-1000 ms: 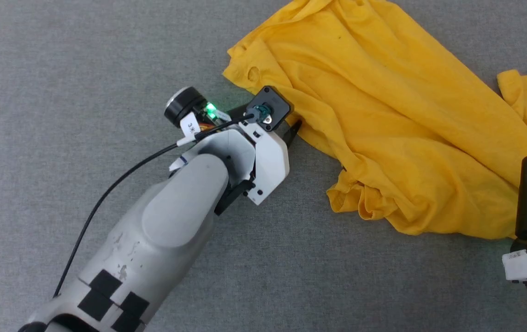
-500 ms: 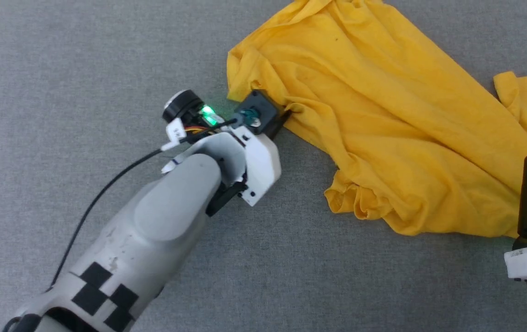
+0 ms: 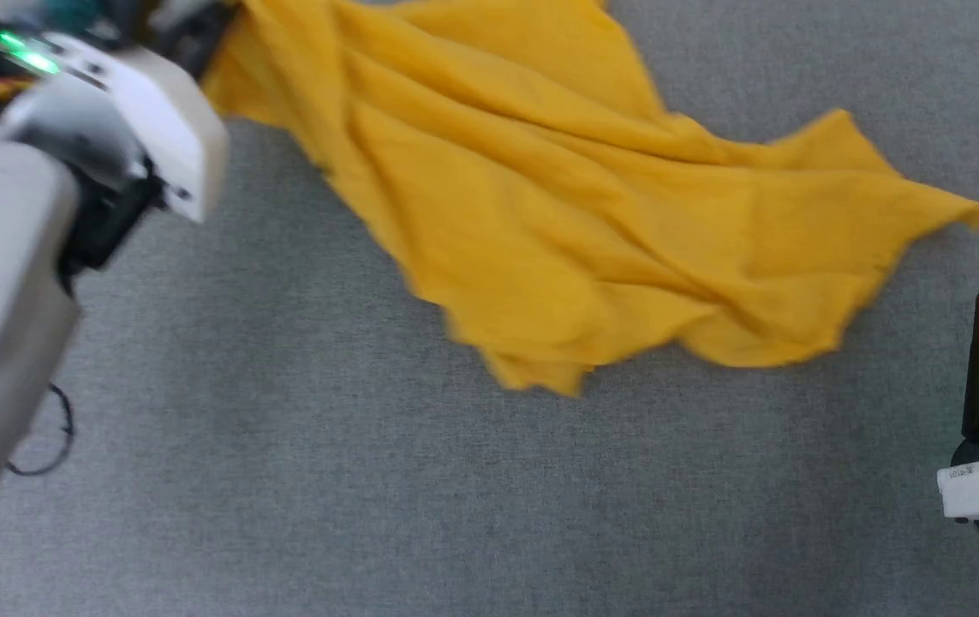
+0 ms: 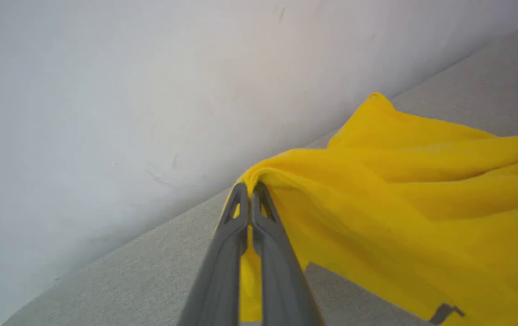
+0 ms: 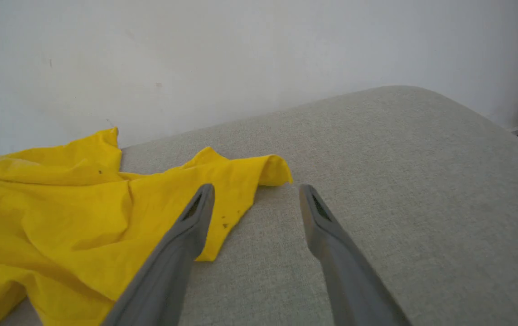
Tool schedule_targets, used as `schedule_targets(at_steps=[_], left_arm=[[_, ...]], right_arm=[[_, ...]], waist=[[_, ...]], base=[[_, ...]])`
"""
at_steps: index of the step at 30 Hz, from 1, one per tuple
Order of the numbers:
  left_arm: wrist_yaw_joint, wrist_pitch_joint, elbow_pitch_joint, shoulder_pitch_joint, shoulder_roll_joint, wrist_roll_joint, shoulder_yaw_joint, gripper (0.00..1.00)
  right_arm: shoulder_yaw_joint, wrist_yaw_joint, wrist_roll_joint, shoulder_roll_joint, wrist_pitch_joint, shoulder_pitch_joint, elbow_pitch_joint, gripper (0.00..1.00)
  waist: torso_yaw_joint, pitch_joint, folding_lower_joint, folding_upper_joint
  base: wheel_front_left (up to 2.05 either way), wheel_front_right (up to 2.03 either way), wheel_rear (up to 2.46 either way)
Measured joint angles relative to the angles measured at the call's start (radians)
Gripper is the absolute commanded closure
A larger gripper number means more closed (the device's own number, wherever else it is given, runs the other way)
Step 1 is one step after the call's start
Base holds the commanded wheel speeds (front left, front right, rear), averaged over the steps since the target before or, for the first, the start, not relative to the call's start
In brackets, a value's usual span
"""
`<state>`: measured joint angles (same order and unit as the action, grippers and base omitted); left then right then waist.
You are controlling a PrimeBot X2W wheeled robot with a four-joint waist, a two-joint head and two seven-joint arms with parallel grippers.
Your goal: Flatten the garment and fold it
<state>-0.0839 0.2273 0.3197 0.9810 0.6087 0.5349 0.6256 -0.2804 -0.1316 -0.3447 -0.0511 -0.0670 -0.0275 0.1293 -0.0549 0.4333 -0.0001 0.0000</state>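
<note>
Two grippers flank a bright yellow garment that lies in loose folds on a grey fabric surface. The left gripper is clamped on a bunched edge of the garment and seems to lift it, though the head view is blurred there. The right gripper waits near the garment's opposite end, fingers spread wide, holding nothing. A white wall stands behind the garment.
</note>
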Motion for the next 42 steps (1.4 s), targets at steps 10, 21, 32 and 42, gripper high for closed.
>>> schedule_targets(at_steps=[10,21,32,42], left_arm=[[0.092,-0.108,0.125,0.024,-0.012,-0.019,-0.053,0.51],[0.169,-0.32,0.119,-0.01,-0.14,0.155,-0.224,0.0],[0.265,-0.459,-0.26,-0.433,-0.136,0.196,-0.303,0.0],[0.448,-0.485,-0.534,-0.929,-0.198,-0.039,-0.353,0.0]], right_arm=[[0.016,0.0,0.0,0.0,-0.015,-0.04,-0.01,0.0],[0.0,0.0,0.021,0.0,0.005,-0.044,-0.012,0.0],[0.004,0.0,0.02,0.0,0.032,0.009,-0.018,0.0],[0.035,0.0,0.004,0.0,0.033,0.081,-0.043,0.0]], waist=[[-0.038,0.096,0.0002,0.0],[-0.011,0.08,0.0001,0.0],[0.05,-0.062,-0.0001,0.0],[0.089,-0.15,-0.0002,0.0]], base=[[0.0,0.0,0.0],[0.0,0.0,0.0],[0.0,0.0,0.0],[0.0,0.0,0.0]])
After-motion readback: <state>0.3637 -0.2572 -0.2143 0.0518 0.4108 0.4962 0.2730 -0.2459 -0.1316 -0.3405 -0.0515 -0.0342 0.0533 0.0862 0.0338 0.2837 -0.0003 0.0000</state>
